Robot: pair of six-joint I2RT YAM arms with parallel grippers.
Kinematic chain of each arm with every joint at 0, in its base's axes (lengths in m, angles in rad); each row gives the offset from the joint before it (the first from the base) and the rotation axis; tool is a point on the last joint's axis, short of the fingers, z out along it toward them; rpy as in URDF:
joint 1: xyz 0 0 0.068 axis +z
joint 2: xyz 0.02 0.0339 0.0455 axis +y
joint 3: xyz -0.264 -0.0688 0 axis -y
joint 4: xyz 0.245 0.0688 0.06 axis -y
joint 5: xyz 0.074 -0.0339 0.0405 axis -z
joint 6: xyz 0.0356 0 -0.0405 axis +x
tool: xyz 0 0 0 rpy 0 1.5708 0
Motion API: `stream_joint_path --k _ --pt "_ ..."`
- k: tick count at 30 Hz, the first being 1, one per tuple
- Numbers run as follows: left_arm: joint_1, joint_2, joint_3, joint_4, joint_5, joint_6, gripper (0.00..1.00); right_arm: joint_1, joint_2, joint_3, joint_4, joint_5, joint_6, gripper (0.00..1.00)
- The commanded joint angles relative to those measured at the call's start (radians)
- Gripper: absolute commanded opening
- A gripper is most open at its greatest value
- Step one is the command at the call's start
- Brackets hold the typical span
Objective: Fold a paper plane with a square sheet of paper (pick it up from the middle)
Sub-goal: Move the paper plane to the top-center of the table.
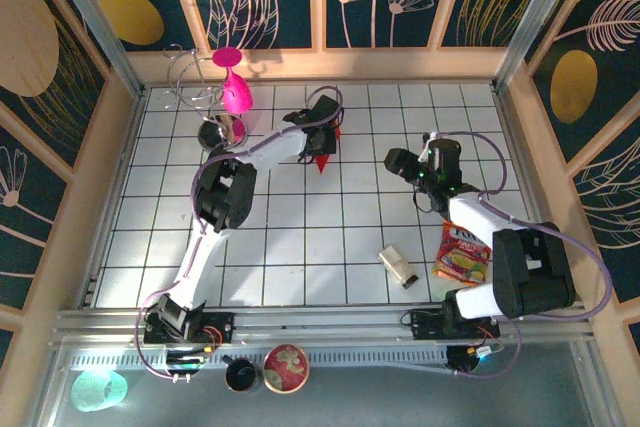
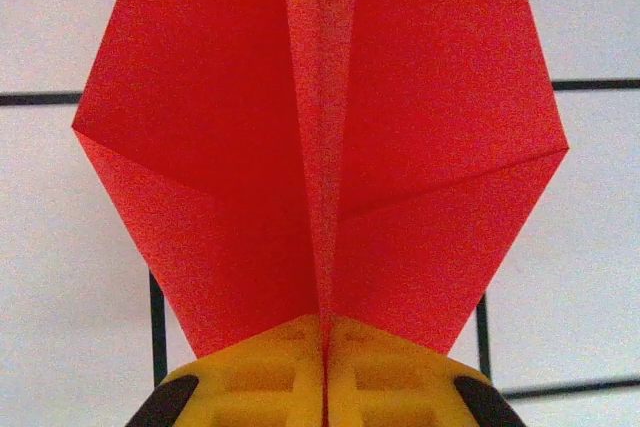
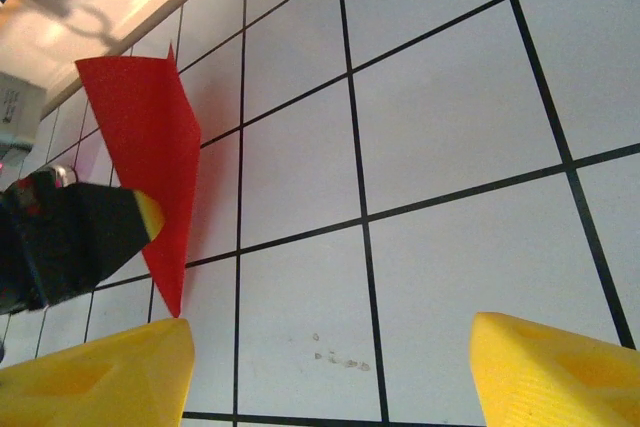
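Top view, plane: the paper plane (image 1: 322, 155) is held near 12 o'clock of the counter (image 1: 300, 247), with its pointed nose turned toward 6 o'clock.
Top view, left jaws: they are closed on the plane at the end of the left arm (image 1: 255, 157). The grip is judged to be kept so that the folds do not spring open.
Top view, right jaws: they are spread wide with nothing between them, at 3 o'clock of the plane and apart from it.
Top view, containers: a magenta goblet (image 1: 235, 90) is tilted against a wire stand (image 1: 190, 77) at 11 o'clock, and its contents cannot be told. A bowl (image 1: 285, 367) on the front ledge at 6 o'clock shows something red and green inside. The dark cup (image 1: 240, 375) beside it is too dark inside to judge.
Top view, packet: a snack packet (image 1: 462, 252) is laid flat at 4 o'clock.
Left wrist, grip: the plane's centre crease is pinched in the seam between the yellow pads (image 2: 260, 377), and both wings are spread toward 12 o'clock.
Right wrist, jaws: the yellow fingertips (image 3: 550, 367) are set wide over bare tiles.
Right wrist, plane: the plane is seen at 10 o'clock, clamped by the left jaws, nose down. Contact with the counter cannot be told.
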Motion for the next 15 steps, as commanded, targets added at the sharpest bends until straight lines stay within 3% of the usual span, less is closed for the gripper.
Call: stream_joint_path --k 1,15 --pt "0.003 0.065 0.098 -0.12 -0.005 0.034 0.09 -0.014 -0.015 -0.014 0.006 -0.023 -0.017 0.73" --pt "0.009 0.15 0.184 -0.149 -0.003 0.006 0.3 -0.029 0.009 -0.02 0.022 -0.062 -0.002 0.73"
